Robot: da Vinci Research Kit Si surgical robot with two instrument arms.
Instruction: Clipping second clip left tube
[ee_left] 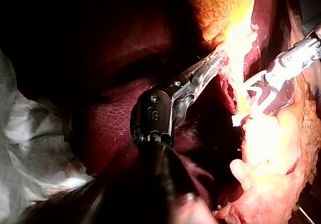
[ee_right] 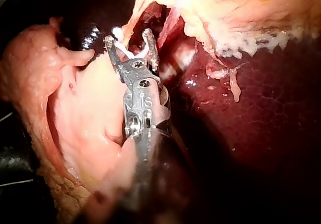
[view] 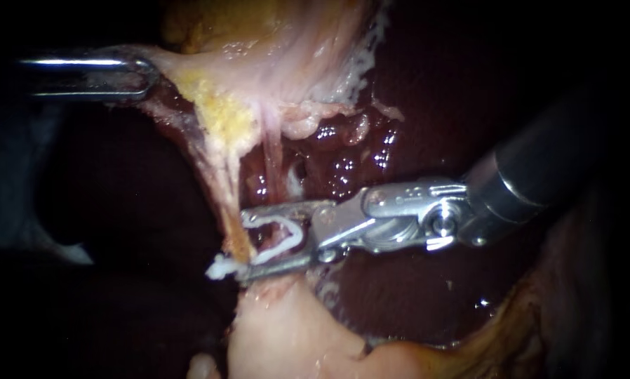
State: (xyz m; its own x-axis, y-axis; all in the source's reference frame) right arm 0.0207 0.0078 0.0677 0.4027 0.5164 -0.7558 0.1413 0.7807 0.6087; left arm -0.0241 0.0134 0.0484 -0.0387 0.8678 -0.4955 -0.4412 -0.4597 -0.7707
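Clip [view: 301,235], white and unclosed, was carried between the jaws of the right instrument [view: 245,243], just left of centre in the endoscope view. Those jaws stood wide apart with one clip leg seated against each, so the clip was gripped but not squeezed flat.

The left tube [view: 229,203], a pale yellowish strand running down from the fatty tissue [view: 220,116] above, was seen crossing the mouth of the jaws at their tips. Whether it lay fully between the clip's legs could not be told. A white tip [view: 220,268] jutted past the lower jaw beside the tube; whether it belonged to this clip or another could not be told. A thinner pinkish strand [view: 273,151] hung just right of the tube.

At the upper left, the left instrument [view: 136,77] was closed on the edge of the fatty tissue. This hold was judged to keep the sheet stretched, so that the tube stood taut and apart from the dark red liver [view: 427,105] behind, giving the clip room. A pale pink mass of tissue [view: 280,330] filled the lower centre, under the jaws.
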